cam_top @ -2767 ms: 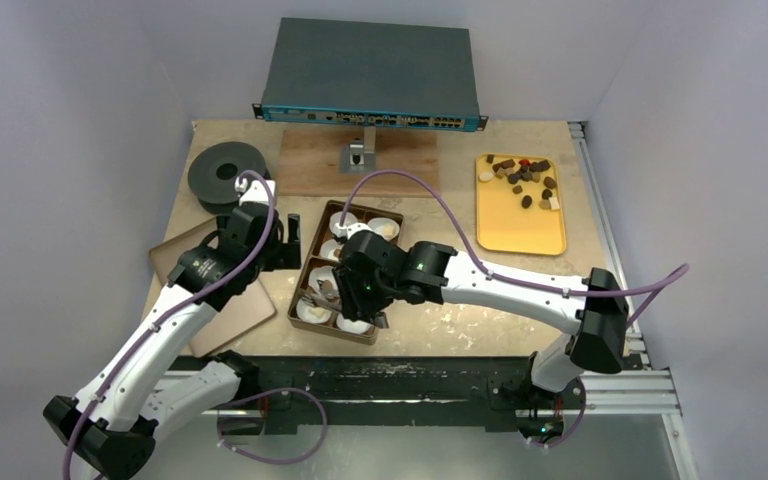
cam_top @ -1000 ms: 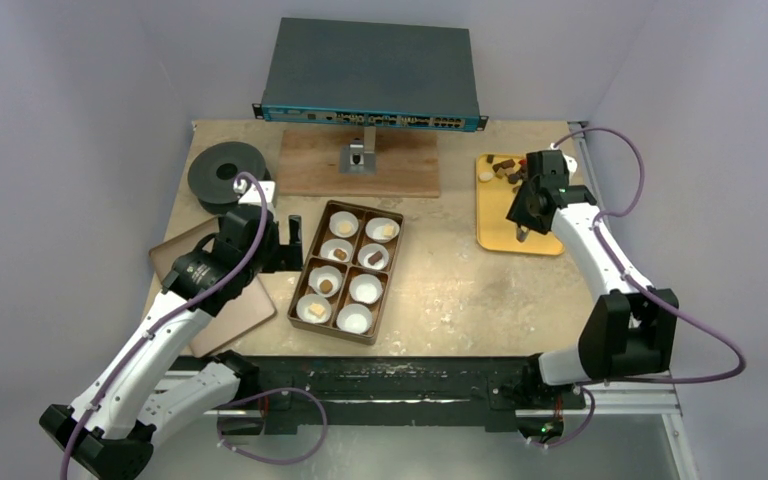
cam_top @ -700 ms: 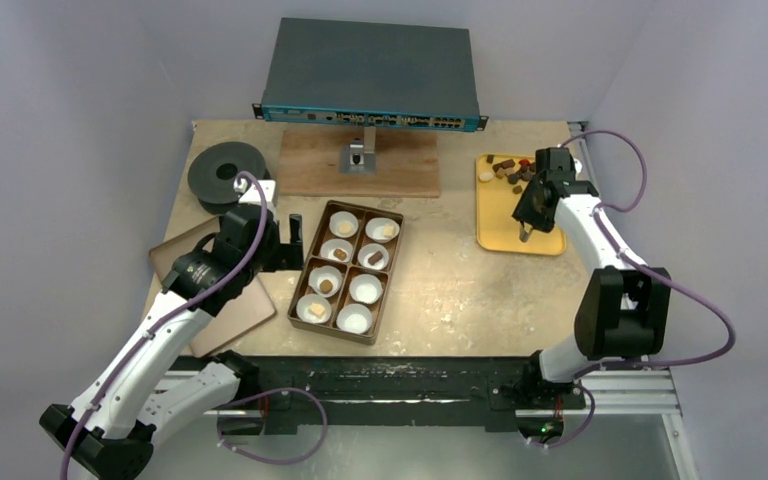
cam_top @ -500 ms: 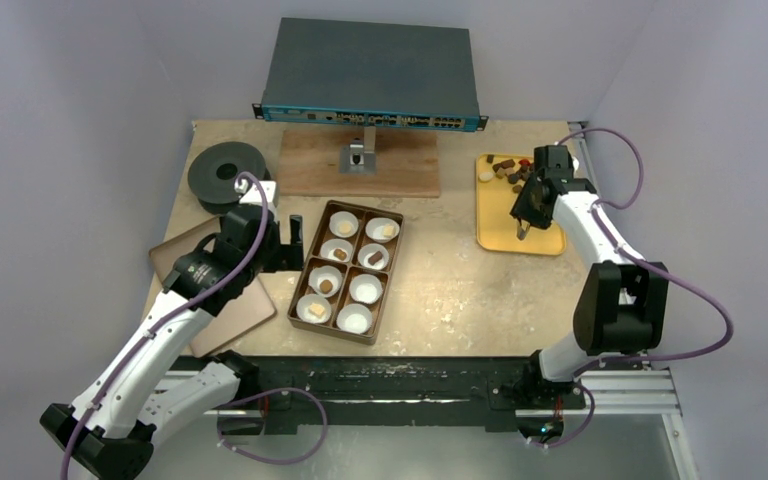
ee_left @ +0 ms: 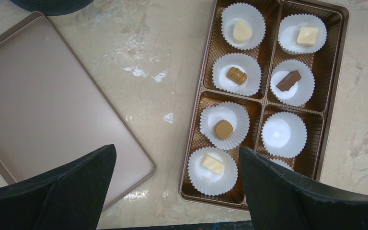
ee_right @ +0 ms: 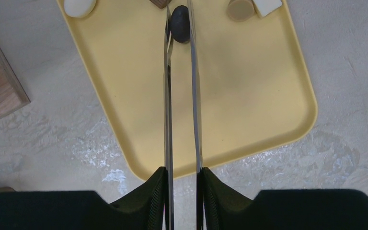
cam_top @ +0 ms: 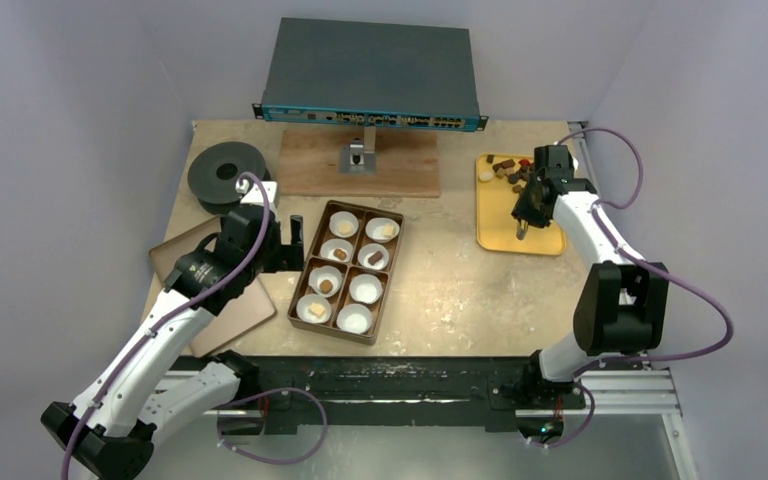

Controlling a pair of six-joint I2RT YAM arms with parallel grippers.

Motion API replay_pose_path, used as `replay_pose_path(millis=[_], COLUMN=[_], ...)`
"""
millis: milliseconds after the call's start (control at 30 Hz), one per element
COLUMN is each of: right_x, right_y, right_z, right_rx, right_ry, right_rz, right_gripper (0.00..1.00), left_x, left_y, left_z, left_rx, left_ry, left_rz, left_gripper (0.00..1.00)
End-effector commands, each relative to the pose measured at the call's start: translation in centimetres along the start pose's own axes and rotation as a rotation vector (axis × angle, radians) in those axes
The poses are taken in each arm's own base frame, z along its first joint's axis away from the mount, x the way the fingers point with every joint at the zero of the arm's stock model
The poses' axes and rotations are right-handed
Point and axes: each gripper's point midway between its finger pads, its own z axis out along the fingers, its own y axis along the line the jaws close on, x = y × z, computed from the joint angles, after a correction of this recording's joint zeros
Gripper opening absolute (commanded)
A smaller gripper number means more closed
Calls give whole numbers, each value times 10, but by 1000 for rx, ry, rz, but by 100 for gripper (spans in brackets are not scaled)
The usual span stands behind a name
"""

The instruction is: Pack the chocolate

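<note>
1. Top external view, left of frame: the left gripper (cam_top: 290,243) hangs over the table just left of the brown box (cam_top: 310,262). It is probably parked there so its wrist camera can watch the packing. Its jaws are spread fully wide and hold nothing. A flat tan tray (ee_left: 52,96) lies beside the box, under that arm.
2. Centre of frame: the box holds white paper cups (ee_left: 283,134), and six of them each carry one piece of chocolate (ee_left: 223,129). In the left wrist view one cup at the lower right is bare, and the cup below it is mostly hidden by a finger. From above both look empty, so probably two pieces remain to pack.
3. Right of frame: loose chocolate is bunched along the upper edge of the right wrist view, on the yellow tray (ee_right: 239,96) that serves as the supply. The right gripper (ee_right: 179,12) reaches down here. Its long thin fingers stand a narrow gap apart on either side of a dark round piece (ee_right: 180,25), placed to lift it. They most likely pinch it now.
</note>
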Motion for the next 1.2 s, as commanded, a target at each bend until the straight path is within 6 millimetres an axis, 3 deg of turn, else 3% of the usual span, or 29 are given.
replay_pose_path(millis=[0, 200, 500, 833, 1167], right_x=[-20, -20, 8, 46, 96], right_y=[7, 7, 19, 83, 133], right_z=[-20, -44, -79, -133, -169], right_rx=[-42, -75, -160, -353, -512], right_ry=[-71, -94, -78, -53, 21], right_rz=[2, -7, -48, -163, -278], right_gripper=[28, 26, 25, 25, 25], left_x=[-7, -7, -7, -7, -7], left_y=[-2, -2, -3, -1, 0], left_z=[1, 1, 2, 1, 2], left_rx=[5, 8, 10, 2, -9], left_ry=[-26, -26, -23, -25, -24], left_rz=[-28, -29, -28, -28, -26], left_gripper=[100, 100, 100, 100, 100])
